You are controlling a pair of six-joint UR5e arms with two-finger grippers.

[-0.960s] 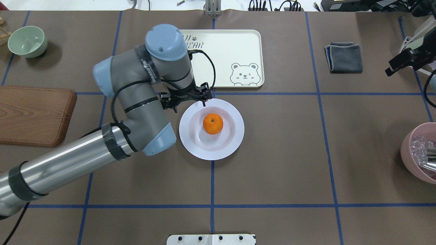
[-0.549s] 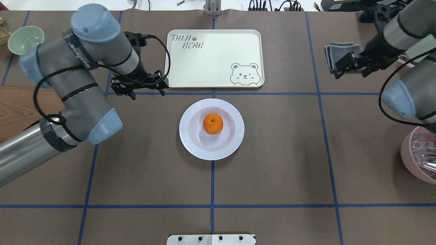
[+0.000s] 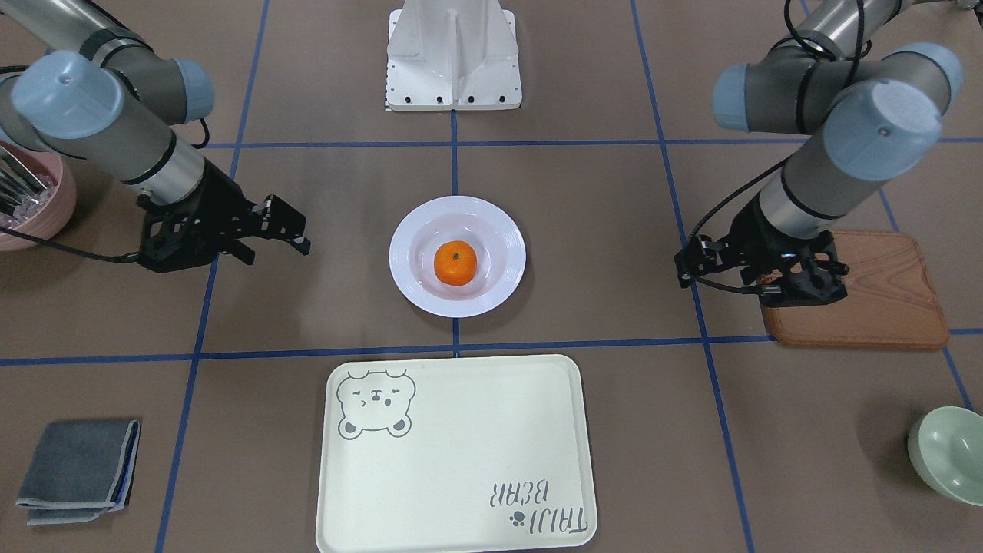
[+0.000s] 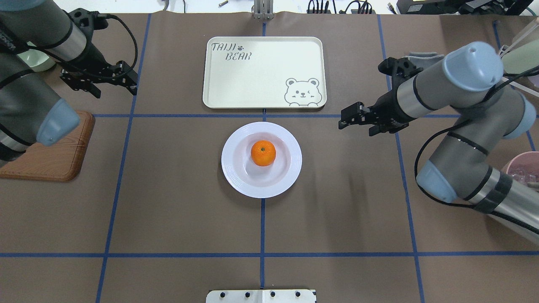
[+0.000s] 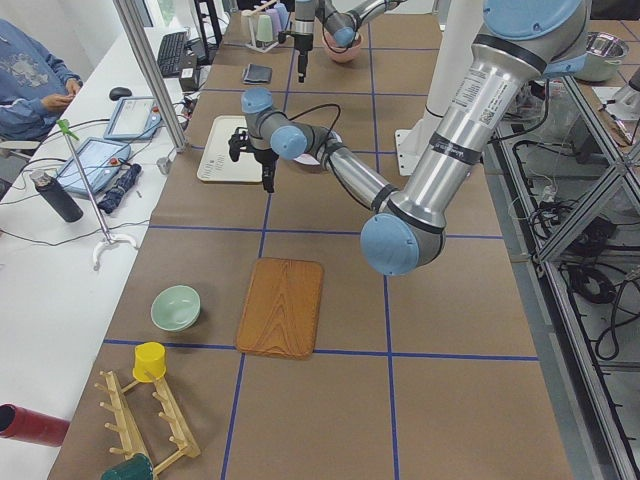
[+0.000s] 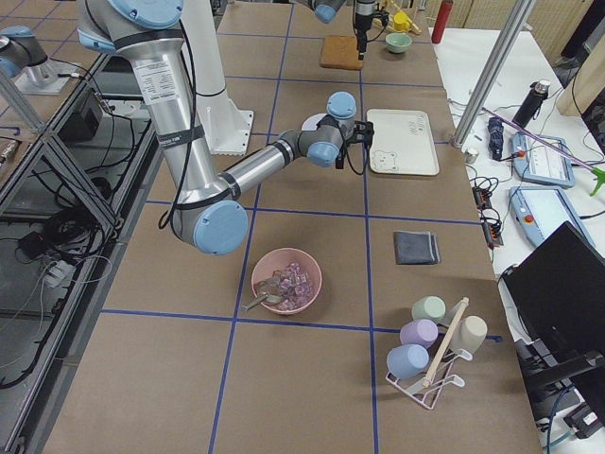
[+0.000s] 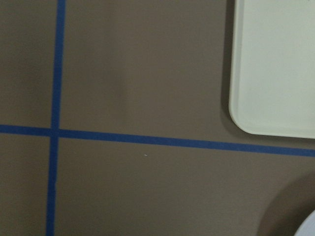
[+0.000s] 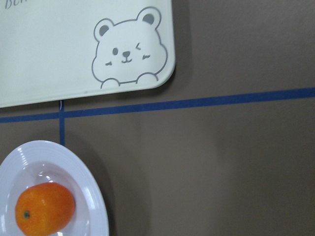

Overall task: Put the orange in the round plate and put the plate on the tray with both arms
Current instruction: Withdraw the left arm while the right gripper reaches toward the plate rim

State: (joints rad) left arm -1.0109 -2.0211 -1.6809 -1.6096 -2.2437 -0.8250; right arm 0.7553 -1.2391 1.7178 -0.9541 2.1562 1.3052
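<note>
The orange [image 4: 263, 152] sits in the middle of the white round plate [image 4: 234, 176], which rests on the table just in front of the tray [image 4: 264, 72]. My left gripper [image 4: 116, 87] hangs open and empty far to the plate's left, level with the tray's near edge. On the other side, my right gripper [image 4: 356, 128] is open and empty too, a short way off the plate's right rim. The front-facing view shows the orange [image 3: 455, 263], plate [image 3: 411, 276] and tray [image 3: 461, 461] between the right gripper [image 3: 276, 251] and left gripper [image 3: 723, 281]. In the right wrist view the orange [image 8: 44, 209] lies in the plate [image 8: 91, 196].
A brown wooden board [image 4: 54, 160] lies at the left under my left arm, with a pale green bowl [image 3: 948, 453] beyond it. At the right stand a pink bowl [image 4: 522, 168] and a folded grey cloth [image 3: 77, 468]. The robot's base plate [image 3: 453, 69] sits mid-table at the robot's edge.
My left arm has drawn back leftward from the plate's rim. The right arm has swung in from the far right toward the plate. Orange and plate have stayed put.
</note>
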